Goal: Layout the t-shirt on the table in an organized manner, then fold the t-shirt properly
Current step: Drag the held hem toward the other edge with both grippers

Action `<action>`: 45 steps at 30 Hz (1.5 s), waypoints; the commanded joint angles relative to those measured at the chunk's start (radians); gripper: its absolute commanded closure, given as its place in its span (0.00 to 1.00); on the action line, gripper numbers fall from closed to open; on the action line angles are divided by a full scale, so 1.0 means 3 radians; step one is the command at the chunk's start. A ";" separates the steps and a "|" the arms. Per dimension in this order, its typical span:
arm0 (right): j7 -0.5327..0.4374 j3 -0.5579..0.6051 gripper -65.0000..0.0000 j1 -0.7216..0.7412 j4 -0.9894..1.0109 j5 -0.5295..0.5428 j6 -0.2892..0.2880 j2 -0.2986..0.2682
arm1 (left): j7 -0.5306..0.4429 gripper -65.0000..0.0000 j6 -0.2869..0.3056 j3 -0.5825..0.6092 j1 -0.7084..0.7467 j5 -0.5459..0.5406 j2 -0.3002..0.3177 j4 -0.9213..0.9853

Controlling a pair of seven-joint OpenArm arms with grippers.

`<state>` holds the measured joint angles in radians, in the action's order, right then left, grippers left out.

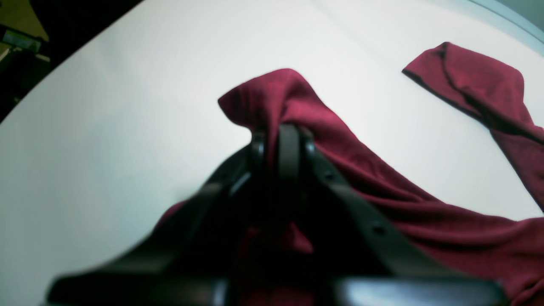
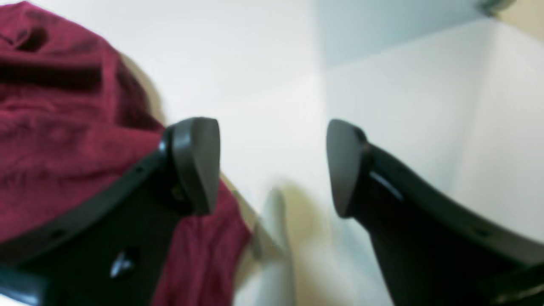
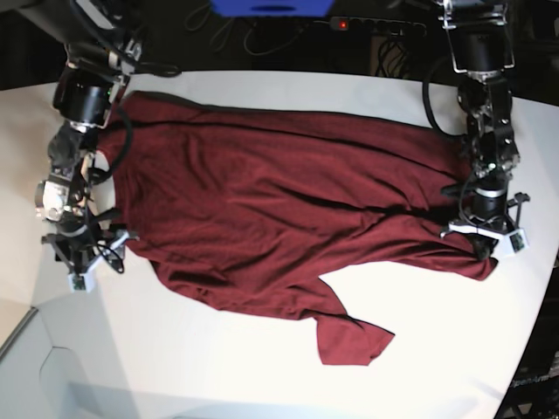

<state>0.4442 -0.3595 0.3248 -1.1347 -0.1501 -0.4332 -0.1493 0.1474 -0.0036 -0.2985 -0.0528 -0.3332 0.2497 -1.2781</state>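
Observation:
The maroon t-shirt (image 3: 262,201) lies spread across the white table (image 3: 218,358), with wrinkles through its middle and one sleeve (image 3: 354,340) pointing toward the near edge. At the shirt's right end my left gripper (image 3: 479,240) is shut on a raised fold of the cloth. In the left wrist view the black fingers (image 1: 278,140) pinch the t-shirt (image 1: 425,229), and a trimmed sleeve (image 1: 467,80) lies flat beyond. My right gripper (image 3: 92,249) stands at the shirt's left end. In the right wrist view this right gripper (image 2: 272,165) is open over bare table (image 2: 263,63), the t-shirt (image 2: 55,140) beside its left finger.
Behind the table are a power strip (image 3: 376,24) with a red light, cables and a blue object (image 3: 271,7). The tabletop's curved edge (image 3: 533,332) runs close to my left gripper. A seam and lower ledge (image 3: 26,323) sit at the near left corner.

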 commanded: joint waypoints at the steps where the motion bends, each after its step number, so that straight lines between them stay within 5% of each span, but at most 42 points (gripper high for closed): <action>1: -0.0056 0.0050 0.39 0.0111 0.0026 0.0012 -0.0001 -0.0037 | -0.0090 0.99 -0.0001 -0.0015 -0.0021 0.0003 0.0045 -0.0059; 18: -0.0061 0.0321 0.41 -0.0078 0.0205 0.0012 -0.0001 0.0020 | -0.0090 0.99 -0.0001 -0.0015 -0.0036 0.0003 0.0040 -0.0013; 22: -0.0194 0.0311 0.59 -0.0170 0.0205 0.0012 -0.0001 0.0015 | -0.0090 0.99 -0.0001 -0.0015 -0.0036 0.0003 0.0040 -0.0013; 26: -0.0363 0.0296 1.00 -0.0267 0.0184 0.0012 0.0019 -0.0001 | -0.0090 0.99 -0.0001 -0.0020 -0.0026 -0.0007 0.0045 -0.0013; 35: -0.0639 -0.0303 1.00 -0.0620 -0.0552 0.0027 -0.0001 0.0081 | -0.0095 1.00 -0.0001 -0.0179 0.0301 -0.0027 -0.0093 -0.0749; 45: -0.0870 -0.0354 1.00 -0.0937 -0.0793 0.0027 -0.0001 0.0214 | -0.0090 0.99 0.0004 0.0118 0.1248 0.0003 -0.0359 -0.1460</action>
<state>0.2199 -0.4675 0.0181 -1.3537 -0.1558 -0.4374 -0.0792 0.1570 -0.0135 -0.2584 0.3351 -0.3290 0.1341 -1.6943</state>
